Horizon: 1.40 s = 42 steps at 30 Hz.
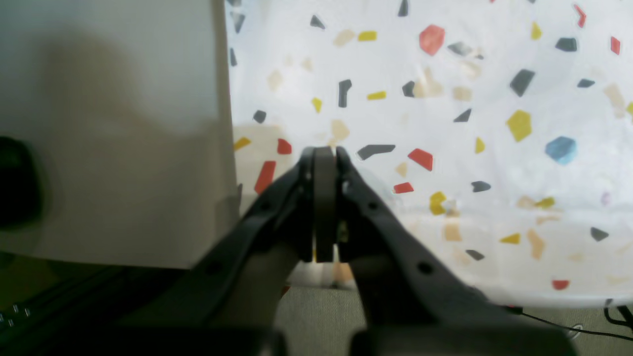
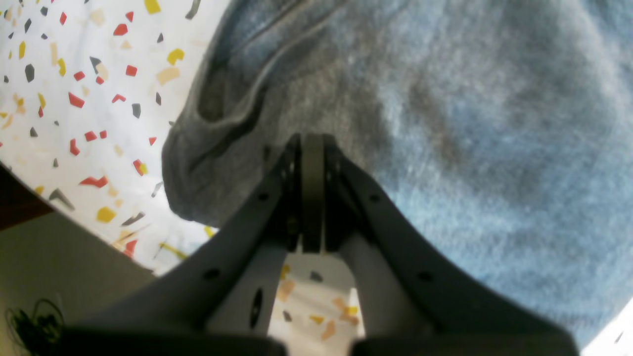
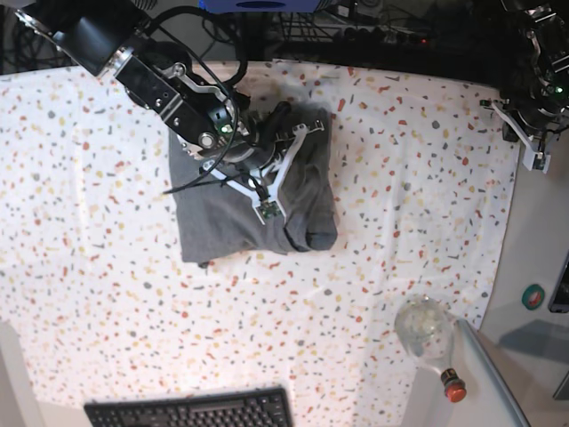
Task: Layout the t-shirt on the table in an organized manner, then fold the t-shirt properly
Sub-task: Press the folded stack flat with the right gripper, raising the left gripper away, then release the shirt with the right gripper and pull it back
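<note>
Base view: keyboard (image 3: 191,412) and bottle (image 3: 429,338) near table (image 3: 80,267) edge.

A black keyboard (image 3: 190,411) lies at the six o'clock edge of the base view. Toward five o'clock rests a clear glass bottle (image 3: 425,334) with a red cap (image 3: 452,389), and a small teal disc (image 3: 532,296) sits near four o'clock. Dark cables (image 3: 356,27) crowd twelve o'clock.

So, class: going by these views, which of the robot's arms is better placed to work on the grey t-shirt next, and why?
Probably the right. The right gripper hangs shut directly over the t-shirt, while the left gripper sits shut at the table edge, far from the cloth.
</note>
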Tool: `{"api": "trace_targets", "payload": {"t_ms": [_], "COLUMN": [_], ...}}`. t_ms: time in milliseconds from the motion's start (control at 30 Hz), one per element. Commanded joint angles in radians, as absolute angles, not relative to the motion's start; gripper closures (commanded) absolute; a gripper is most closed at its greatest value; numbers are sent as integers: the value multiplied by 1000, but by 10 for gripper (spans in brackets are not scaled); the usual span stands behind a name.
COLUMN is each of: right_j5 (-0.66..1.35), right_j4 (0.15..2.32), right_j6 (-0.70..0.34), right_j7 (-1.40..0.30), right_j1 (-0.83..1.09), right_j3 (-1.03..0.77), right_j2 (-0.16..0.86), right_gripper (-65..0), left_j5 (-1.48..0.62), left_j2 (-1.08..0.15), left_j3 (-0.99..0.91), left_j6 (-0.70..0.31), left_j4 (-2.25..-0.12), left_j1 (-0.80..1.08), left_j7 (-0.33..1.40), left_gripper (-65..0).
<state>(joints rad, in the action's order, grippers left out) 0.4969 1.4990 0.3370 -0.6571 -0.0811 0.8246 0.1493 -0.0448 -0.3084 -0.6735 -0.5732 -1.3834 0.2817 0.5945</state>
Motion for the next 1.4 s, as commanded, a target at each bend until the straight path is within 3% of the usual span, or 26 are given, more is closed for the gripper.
{"api": "trace_targets", "payload": {"t_ms": [0, 333, 533, 667, 767, 900, 1000, 1200, 1367], "right_j5": [496, 496, 496, 496, 496, 496, 496, 496, 495], "right_j4": [1503, 1431, 1326, 1386, 1506, 1538, 1442, 1187, 1004], "right_j6": [334, 334, 334, 348, 443, 456, 456, 447, 328], "right_j7": [-641, -616, -545, -587, -641, -642, -621, -539, -461], "right_j1": [-101, -151, -206, -232, -236, -277, -331, -430, -447], "right_j3": [825, 977, 1124, 1202, 1139, 983, 885, 885, 885], "right_j2": [136, 44, 30, 38, 91, 120, 113, 36, -53], "right_gripper": [0, 0, 0, 0, 0, 0, 0, 0, 0], "left_j5": [-50, -50, -50, -50, -50, -50, -50, -50, -50], "left_j2": [-328, -328, -328, -328, -328, -328, -328, -326, -326], "left_j3": [-680, -673, -679, -682, -682, -682, -682, -677, -679], "left_j6": [-567, -567, -567, -567, -567, -567, -567, -567, -567], "left_j4": [-1397, -1397, -1397, -1397, -1397, -1397, -1397, -1399, -1399], "left_j1": [280, 277, 280, 282, 282, 282, 280, 278, 278], "left_j7": [581, 581, 581, 579, 579, 579, 579, 579, 579], "left_gripper": [0, 0, 0, 0, 0, 0, 0, 0, 0]}}
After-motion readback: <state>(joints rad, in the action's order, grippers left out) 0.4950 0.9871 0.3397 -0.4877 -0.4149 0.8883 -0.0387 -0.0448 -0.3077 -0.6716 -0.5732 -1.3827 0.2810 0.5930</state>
